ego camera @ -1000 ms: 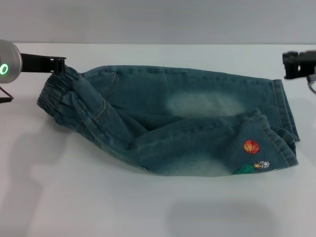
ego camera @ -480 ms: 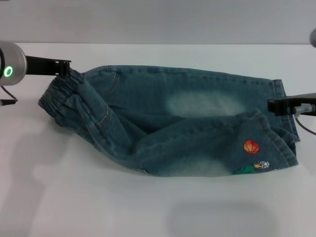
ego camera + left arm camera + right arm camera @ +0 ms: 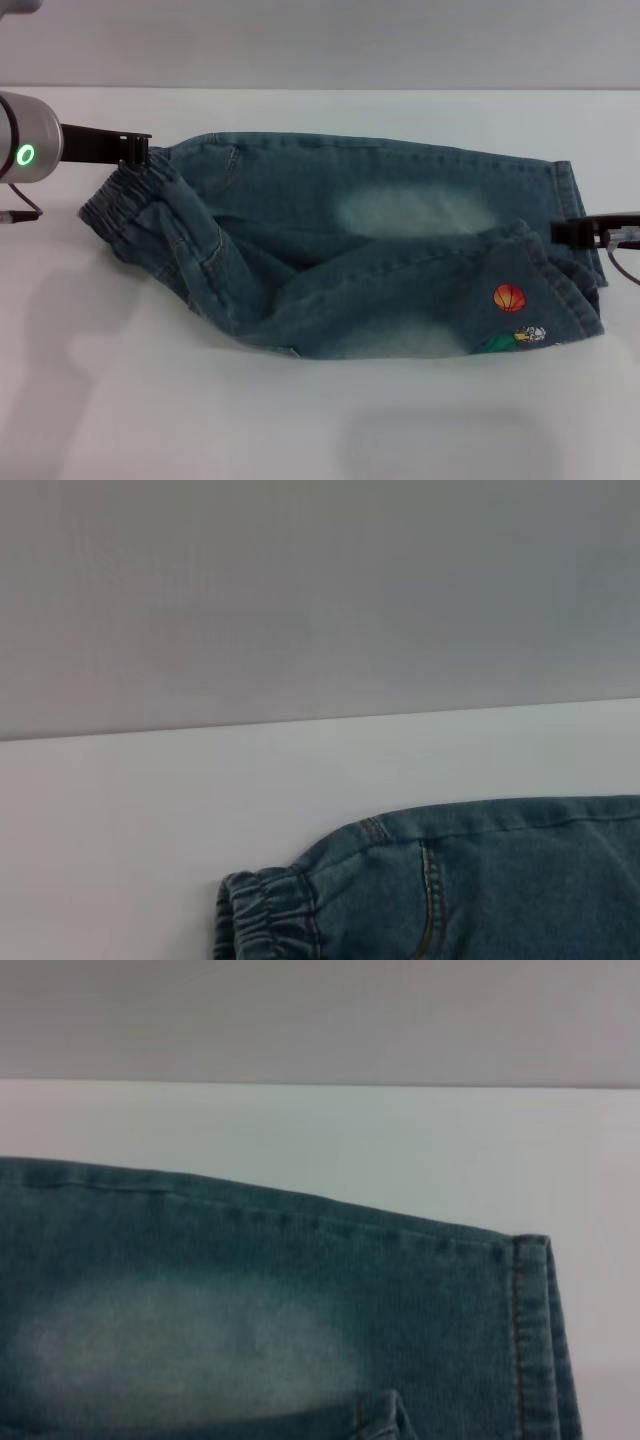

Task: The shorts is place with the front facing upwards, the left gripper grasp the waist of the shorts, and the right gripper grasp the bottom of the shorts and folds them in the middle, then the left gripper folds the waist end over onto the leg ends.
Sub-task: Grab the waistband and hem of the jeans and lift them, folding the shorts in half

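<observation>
Head view: shorts (image 3: 340,250) between both hands.

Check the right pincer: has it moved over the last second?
Yes. In the head view the right pincer has dropped from beyond the far hem corner of the shorts to the leg ends, level with the pale thigh patch.

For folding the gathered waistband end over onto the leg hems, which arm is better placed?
Left. The left gripper sits at the ruffled elastic waistband of the blue-green denim shorts, on the robot's left. The right gripper is at the stitched leg hems, the fold's likely landing spot.
</observation>
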`<action>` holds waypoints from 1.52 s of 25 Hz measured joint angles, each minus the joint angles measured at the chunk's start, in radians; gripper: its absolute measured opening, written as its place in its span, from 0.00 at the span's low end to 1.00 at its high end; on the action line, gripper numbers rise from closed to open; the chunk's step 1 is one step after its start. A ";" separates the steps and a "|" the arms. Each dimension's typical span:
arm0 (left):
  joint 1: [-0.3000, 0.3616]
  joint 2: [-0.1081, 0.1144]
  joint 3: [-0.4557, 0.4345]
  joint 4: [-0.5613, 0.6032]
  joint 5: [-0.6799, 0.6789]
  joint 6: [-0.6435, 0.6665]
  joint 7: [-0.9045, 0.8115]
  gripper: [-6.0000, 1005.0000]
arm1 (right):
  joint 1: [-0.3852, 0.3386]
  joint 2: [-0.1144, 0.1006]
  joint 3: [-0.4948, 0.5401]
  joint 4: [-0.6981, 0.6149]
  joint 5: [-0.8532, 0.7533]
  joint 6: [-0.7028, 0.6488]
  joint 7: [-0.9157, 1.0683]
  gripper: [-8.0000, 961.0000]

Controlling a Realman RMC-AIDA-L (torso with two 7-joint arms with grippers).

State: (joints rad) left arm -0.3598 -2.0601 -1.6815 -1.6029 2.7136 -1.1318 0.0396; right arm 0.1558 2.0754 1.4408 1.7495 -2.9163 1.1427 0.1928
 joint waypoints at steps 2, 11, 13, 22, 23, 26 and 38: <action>0.000 0.000 0.000 0.000 0.000 0.000 0.000 0.03 | 0.002 0.000 -0.003 -0.008 0.001 -0.003 0.001 0.46; -0.004 0.000 0.003 0.000 -0.003 0.000 0.001 0.03 | 0.027 0.000 -0.015 -0.069 0.006 -0.026 0.003 0.45; -0.005 0.000 0.005 -0.001 -0.004 0.000 0.001 0.03 | 0.036 0.000 -0.019 -0.083 0.009 -0.028 0.003 0.44; -0.008 0.001 0.009 0.000 -0.004 0.000 0.002 0.03 | 0.079 0.000 -0.021 -0.170 0.050 -0.064 -0.001 0.43; -0.009 0.001 0.011 0.000 -0.004 0.001 0.002 0.03 | 0.083 0.000 -0.021 -0.179 0.053 -0.065 -0.002 0.43; -0.009 0.002 0.011 0.000 -0.004 0.001 0.003 0.03 | 0.091 0.000 -0.021 -0.192 0.055 -0.071 -0.002 0.43; -0.010 0.002 0.013 0.001 -0.003 -0.008 0.011 0.03 | 0.102 -0.001 -0.011 -0.233 0.054 -0.076 0.010 0.41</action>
State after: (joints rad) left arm -0.3701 -2.0585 -1.6689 -1.6023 2.7107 -1.1395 0.0509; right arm 0.2580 2.0739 1.4297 1.5168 -2.8618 1.0667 0.2030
